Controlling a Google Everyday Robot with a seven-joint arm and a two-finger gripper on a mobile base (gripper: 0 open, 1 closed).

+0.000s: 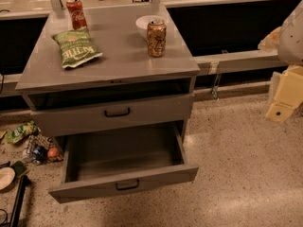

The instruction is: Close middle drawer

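Note:
The middle drawer [124,186] is pulled far out of the grey cabinet. Its flat front with a small black bar handle [127,185] faces me, and its wide shallow grey tray [123,150] is bare. Above it sits the taller-fronted top drawer [116,113] with its own black handle, and a dark gap shows over it. The lowest drawer is hidden under the open one. My gripper [284,100], cream and yellow, hangs at the right edge of the view. It is well to the right of the cabinet, above the floor, and touches nothing.
On the cabinet top [118,56] lie a green chip bag [75,47], a red cola can [75,13], a brown can [156,38] and a white bowl [146,23]. A wire basket [40,148] and litter lie on the floor at left. Speckled floor [246,174] stretches right.

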